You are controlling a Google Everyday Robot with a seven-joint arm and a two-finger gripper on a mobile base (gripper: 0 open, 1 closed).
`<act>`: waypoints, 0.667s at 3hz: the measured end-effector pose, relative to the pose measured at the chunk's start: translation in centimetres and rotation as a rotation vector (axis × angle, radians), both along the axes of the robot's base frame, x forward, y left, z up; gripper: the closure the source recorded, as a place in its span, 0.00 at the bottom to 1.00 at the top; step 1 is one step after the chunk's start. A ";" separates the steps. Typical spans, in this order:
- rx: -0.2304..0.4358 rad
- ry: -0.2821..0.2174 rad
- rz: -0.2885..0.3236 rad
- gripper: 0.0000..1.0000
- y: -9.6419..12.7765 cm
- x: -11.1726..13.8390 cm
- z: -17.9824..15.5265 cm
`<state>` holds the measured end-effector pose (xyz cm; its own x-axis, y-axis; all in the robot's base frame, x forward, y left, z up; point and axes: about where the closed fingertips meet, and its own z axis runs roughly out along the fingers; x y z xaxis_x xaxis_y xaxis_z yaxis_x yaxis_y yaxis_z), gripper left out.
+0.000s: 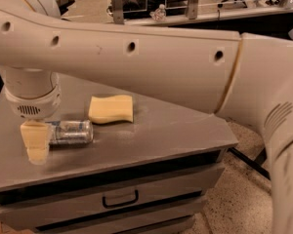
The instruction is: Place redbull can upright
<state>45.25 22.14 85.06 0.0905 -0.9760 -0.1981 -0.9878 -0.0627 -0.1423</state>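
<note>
The redbull can [72, 132] is a slim silver can with blue markings. It lies on its side on the grey cabinet top [151, 135], near the left. My gripper [35, 142] hangs from the big white arm directly over the can's left end, and its cream fingers [35, 140] cover that end. The fingers point down at the cabinet top.
A yellow sponge [111, 109] lies just right of and behind the can. The cabinet has drawers with a handle [120, 199] at the front. The white arm [151, 62] spans the upper view. Speckled floor and a black stand leg [249, 162] lie to the right.
</note>
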 end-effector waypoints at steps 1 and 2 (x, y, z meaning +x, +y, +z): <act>-0.013 0.018 -0.005 0.40 0.2 -0.1 -0.8; 0.003 0.023 -0.012 0.63 -0.1 0.5 -0.3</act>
<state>45.73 21.99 84.72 0.0738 -0.9763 -0.2034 -0.9916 -0.0500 -0.1195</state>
